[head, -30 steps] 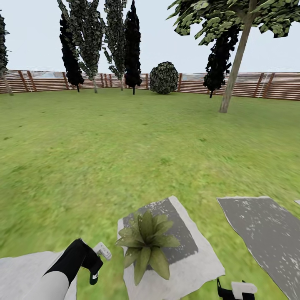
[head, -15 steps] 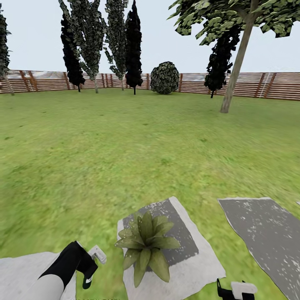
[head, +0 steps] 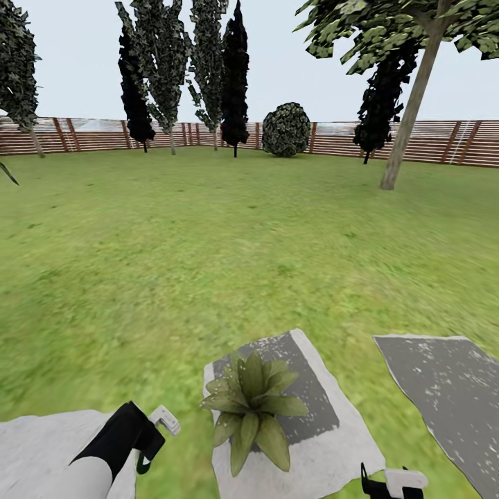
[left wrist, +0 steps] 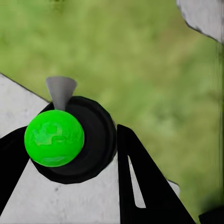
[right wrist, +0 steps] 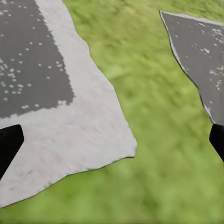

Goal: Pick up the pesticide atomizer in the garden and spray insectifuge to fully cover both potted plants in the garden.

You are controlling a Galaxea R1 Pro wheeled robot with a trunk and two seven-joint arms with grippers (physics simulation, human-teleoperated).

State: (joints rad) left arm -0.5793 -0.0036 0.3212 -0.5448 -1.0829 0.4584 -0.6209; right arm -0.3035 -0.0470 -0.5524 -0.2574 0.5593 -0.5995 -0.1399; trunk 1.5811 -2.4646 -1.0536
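Note:
One potted plant [head: 251,409], a low rosette of broad green leaves, stands on a grey stepping stone [head: 326,443] just ahead of me on the garden lawn. My left gripper [head: 147,443] hangs low at the plant's left, shut on the pesticide atomizer [head: 166,418]. In the left wrist view the atomizer [left wrist: 91,140] is a dark round body with a green knob and grey nozzle, held between the fingers of the left gripper [left wrist: 72,130]. My right gripper [head: 391,482] is open at the bottom edge, its fingertips spread wide over stone and grass [right wrist: 112,144].
A second stepping stone [head: 443,388] lies to the right and a pale slab [head: 41,443] sits under my left arm. Open lawn stretches to a brown slatted fence [head: 430,142], with dark trees, a round bush [head: 285,129] and a leaning trunk [head: 409,118].
The whole view has shifted right, so the camera turned left. My left gripper with the atomizer dipped slightly lower and nearer me. The right gripper stayed put.

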